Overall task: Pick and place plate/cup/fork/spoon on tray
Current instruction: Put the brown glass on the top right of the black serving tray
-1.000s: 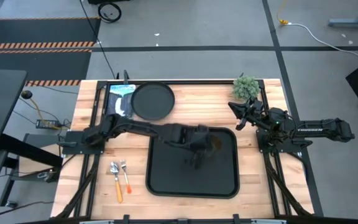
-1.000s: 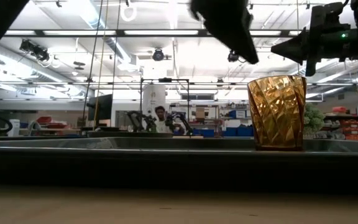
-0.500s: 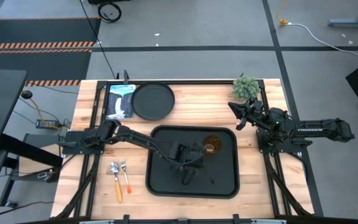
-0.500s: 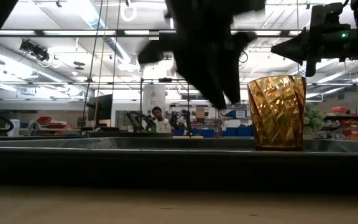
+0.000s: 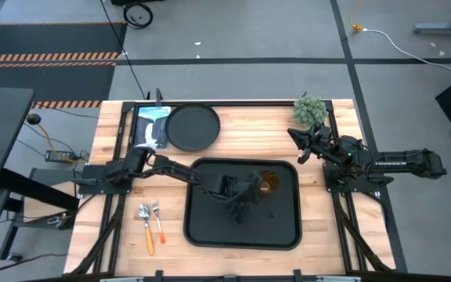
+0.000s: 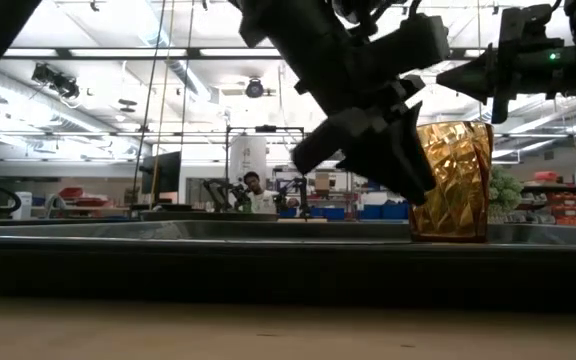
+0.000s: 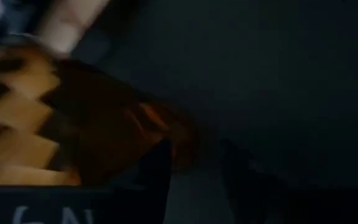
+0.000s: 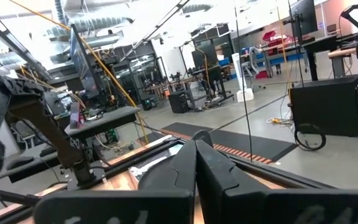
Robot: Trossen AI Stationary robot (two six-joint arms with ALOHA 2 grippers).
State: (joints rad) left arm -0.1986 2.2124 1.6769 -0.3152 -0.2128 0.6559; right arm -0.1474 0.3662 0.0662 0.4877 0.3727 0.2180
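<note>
I see left gripper [image 5: 245,196] just beside cup [image 5: 268,184] on tray [image 5: 202,231], jaws part open; careless swing could topple cup; right gripper [image 8: 196,163] closed, parked away from tray

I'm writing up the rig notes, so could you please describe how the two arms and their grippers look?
Both arms are dark, jointed and slim. The right arm bears white lettering along its side. The left gripper and right gripper have black, blocky fingers.

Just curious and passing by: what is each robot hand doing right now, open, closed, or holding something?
Left gripper: over the tray, beside the cup; part open, empty.
Right gripper: fingers closed, empty, waiting beyond the tray.
</note>
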